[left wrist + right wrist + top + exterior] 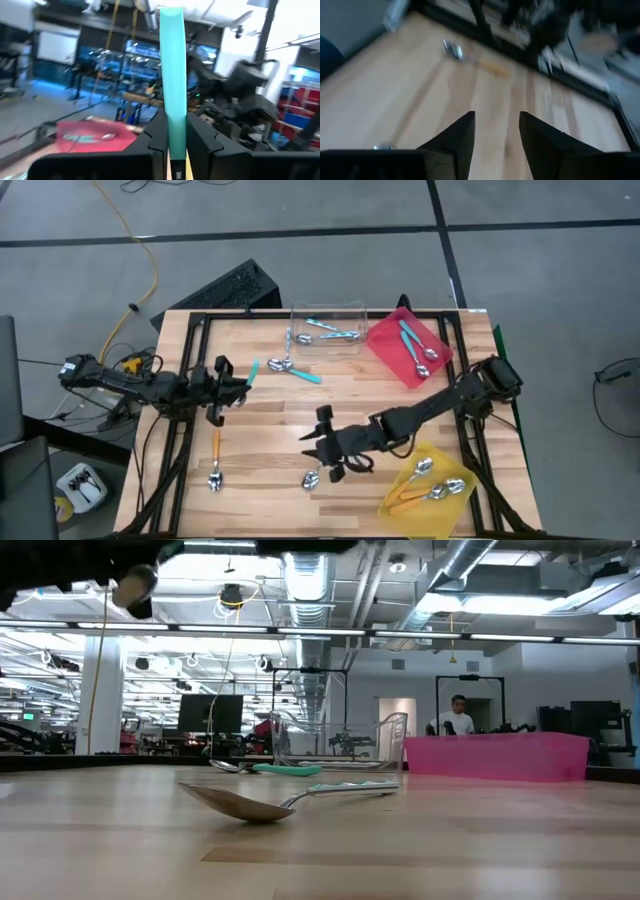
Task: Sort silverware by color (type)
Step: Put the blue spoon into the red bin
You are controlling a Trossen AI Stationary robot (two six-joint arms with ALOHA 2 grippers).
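The silverware is small spoons with shiny metal bowls and thin coloured handles. In the high view two light blue ones lie in the clear tray (328,326) at the table's far edge, two more in the red tray (408,345) beside it, and orange-handled ones in the yellow tray (430,485) at the near right corner. Loose on the wooden table (270,420) are a crossed pair of spoons (one teal, one patterned light blue) just in front of the clear tray, an orange spoon (215,458) on the near left, and a spoon (311,478) by the near edge whose bowl shows while its handle is hidden under the right arm.

The left gripper (236,387) hangs over the table's left side, clamped on a teal spoon (173,75); its wrist view shows the flat teal handle standing straight up between the closed fingers (158,132) (the bowl is out of sight). The right gripper (322,442) sits just beside the near-edge spoon, fingers apart with bare wood between them in its wrist view, which also catches the orange spoon farther off.

The middle of the table is open wood between the arms. The low view shows the near-edge spoon (270,800) lying bowl-down close by, and a person (458,716) standing in the room beyond the red tray
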